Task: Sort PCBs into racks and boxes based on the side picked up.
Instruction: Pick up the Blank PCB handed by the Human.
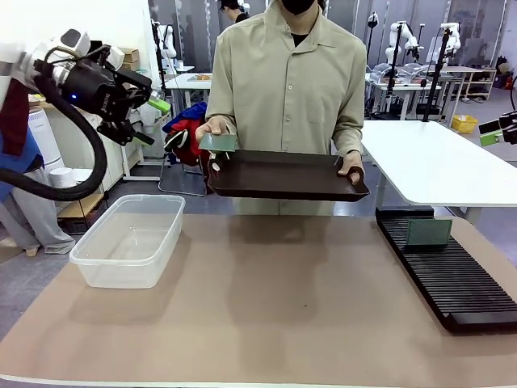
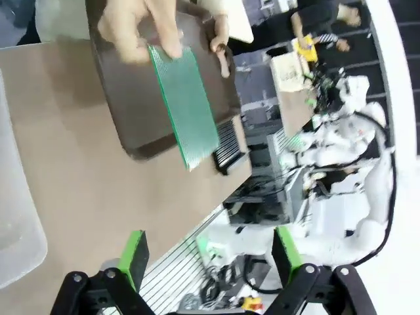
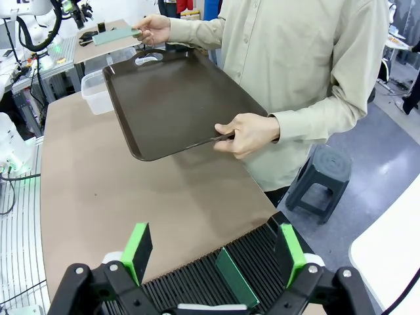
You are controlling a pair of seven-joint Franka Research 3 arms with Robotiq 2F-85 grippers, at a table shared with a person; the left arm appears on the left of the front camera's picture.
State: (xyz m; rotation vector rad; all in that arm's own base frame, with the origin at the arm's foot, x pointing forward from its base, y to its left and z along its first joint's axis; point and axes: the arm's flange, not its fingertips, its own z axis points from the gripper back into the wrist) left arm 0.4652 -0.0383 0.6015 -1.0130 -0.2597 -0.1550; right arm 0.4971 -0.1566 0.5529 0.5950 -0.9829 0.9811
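right gripper point(image 3: 214, 246) is sitting closest to its wrist camera, jaws spread wide and empty, hanging up off the bench point(image 1: 266, 307) and looking down over the black rack point(image 3: 262, 244). one pcb point(image 3: 231, 279) is standing on edge in a rack slot, lining up between the green pads in that view. from the front it's sitting upright near the rack's far end. rack is lying along the right side of the brown bench, running from near edge to far edge. left gripper point(image 2: 210, 254) is gaping just as wide, gripping nothing, hovering high off the bench's left side, above and beyond the clear box point(image 1: 129, 242), fingers pointing towards the person point(image 1: 291, 73). clear box is resting on the left part of the bench, well apart from the rack. person is standing at the far side, holding a dark brown tray point(image 1: 283, 178) roughly level above the bench's far edge. one hand point(image 1: 351, 166) is gripping the tray's rim on the rack side, the other hand point(image 1: 212, 125) is pinching the second pcb point(image 1: 218, 142) flat above the tray's box-side end, well apart from the left gripper. can't tell whether that hand is also supporting the tray.
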